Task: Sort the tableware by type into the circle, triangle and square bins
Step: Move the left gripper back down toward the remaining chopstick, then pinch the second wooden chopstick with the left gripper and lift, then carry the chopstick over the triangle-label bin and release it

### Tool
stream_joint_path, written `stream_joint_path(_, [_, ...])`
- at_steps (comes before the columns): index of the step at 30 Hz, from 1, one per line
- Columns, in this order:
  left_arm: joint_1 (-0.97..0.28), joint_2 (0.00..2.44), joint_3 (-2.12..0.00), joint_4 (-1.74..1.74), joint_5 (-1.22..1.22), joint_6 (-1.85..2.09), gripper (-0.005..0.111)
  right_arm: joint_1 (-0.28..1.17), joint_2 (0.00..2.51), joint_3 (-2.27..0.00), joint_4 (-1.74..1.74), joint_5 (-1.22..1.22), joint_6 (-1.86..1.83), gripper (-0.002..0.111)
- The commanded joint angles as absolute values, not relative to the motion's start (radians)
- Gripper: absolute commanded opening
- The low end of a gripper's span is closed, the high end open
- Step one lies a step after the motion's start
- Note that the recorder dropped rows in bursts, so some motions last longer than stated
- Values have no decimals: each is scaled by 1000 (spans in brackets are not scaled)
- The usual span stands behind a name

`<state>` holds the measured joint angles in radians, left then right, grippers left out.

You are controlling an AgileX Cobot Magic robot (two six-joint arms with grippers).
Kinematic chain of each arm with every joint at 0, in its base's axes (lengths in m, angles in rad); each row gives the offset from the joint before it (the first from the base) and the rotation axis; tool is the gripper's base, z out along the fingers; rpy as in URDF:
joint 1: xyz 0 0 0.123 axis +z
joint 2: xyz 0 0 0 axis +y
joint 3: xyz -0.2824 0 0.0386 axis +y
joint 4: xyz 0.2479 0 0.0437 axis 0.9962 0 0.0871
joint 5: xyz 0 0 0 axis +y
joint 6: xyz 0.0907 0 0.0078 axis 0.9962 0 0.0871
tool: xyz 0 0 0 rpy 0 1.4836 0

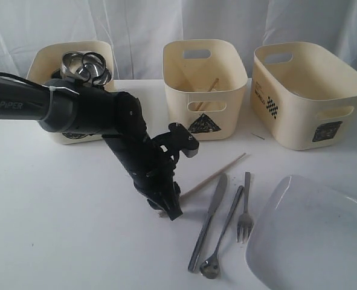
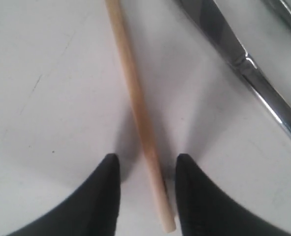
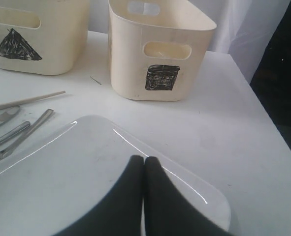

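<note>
A wooden chopstick (image 1: 217, 172) lies on the white table, and its near end sits between the fingers of my left gripper (image 1: 169, 211). In the left wrist view the chopstick (image 2: 135, 98) runs between the two black fingertips of that gripper (image 2: 147, 161), which is open, with a gap on each side of the stick. Beside it lie a steel knife (image 1: 209, 220), spoon (image 1: 226, 229) and fork (image 1: 245, 211). The large white plate (image 1: 311, 235) is at the front right. My right gripper (image 3: 145, 160) hangs shut and empty well above the plate (image 3: 86, 172).
Three cream bins stand along the back. The left one (image 1: 45, 63) holds steel mugs (image 1: 84, 66). The triangle bin (image 1: 205, 84) has a chopstick (image 1: 205, 93) inside. The square bin (image 1: 305, 90) is on the right. My left arm crosses in front of the left bin.
</note>
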<state>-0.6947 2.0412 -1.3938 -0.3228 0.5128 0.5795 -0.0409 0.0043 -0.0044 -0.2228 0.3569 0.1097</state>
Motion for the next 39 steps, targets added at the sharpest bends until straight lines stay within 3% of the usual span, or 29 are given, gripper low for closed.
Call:
stream_joint_path(1, [-699,2059,-1386,-328,561,577,12,-42,0,0,-226,352,109,0])
stream_joint_path(3, [-699,2055,-1386,-328,568,577,0,-42,0,0,-226,352,109,0])
stream_joint_path(24, [-699,1795,-1386,-328,598,520,0,-42,0,0,-226,352,109,0])
stream_joint_path(32, [-699,1723,-1386,-328,347,490,0,-42,0,0,-226,352,109,0])
stream_joint_path(39, [-699,1737,-1390,-330,-36,467,0,-42,0,0,-226,352,109,0])
